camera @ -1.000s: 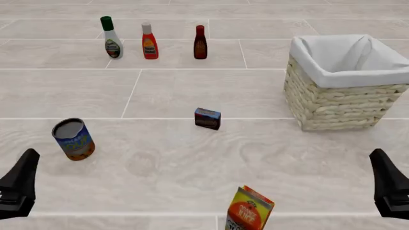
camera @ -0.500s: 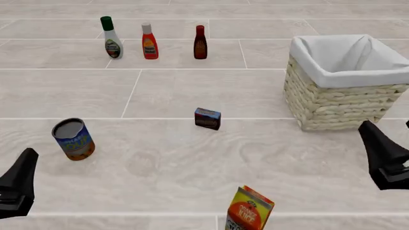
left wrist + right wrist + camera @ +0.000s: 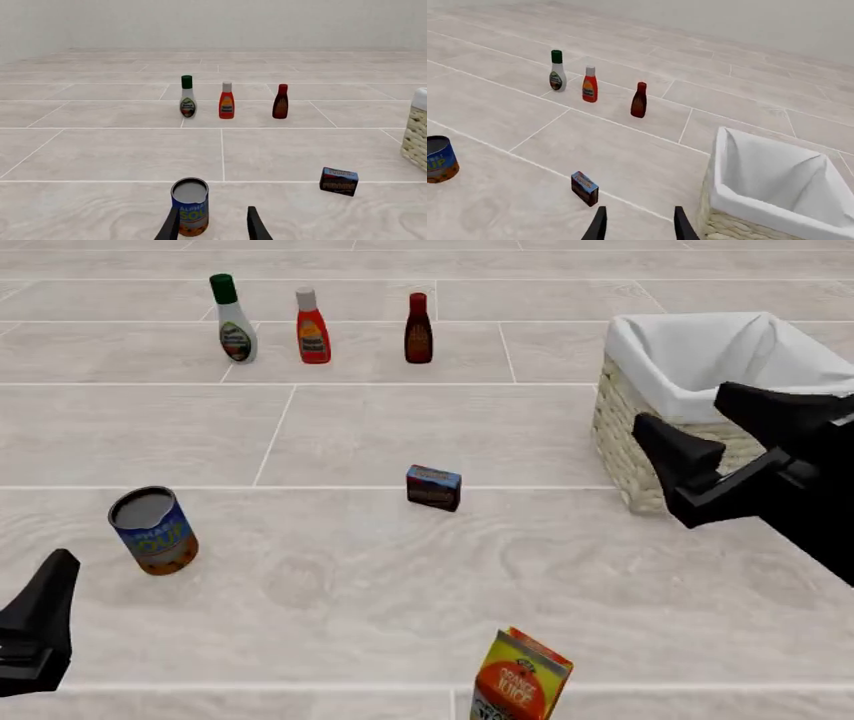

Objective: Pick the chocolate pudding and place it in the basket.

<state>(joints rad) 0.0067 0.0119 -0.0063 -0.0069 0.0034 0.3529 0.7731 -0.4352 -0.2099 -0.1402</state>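
- The chocolate pudding (image 3: 434, 487) stands on the table (image 3: 400, 580), near its middle, well apart from the basket (image 3: 667, 465) on my right.
- My right end effector (image 3: 705, 445) hangs in front of the basket's near wall, raised, fingers spread wide and empty, touching nothing.
- To do the reach well, I judge I should swing it leftward and down over the box, turn the fingers to straddle its narrow sides, and only then close.
- The box is small and light; a skewed approach could tip or push it.
- My left end effector (image 3: 212, 225) sits low by the soup can (image 3: 154, 530), fingers parted, holding nothing.
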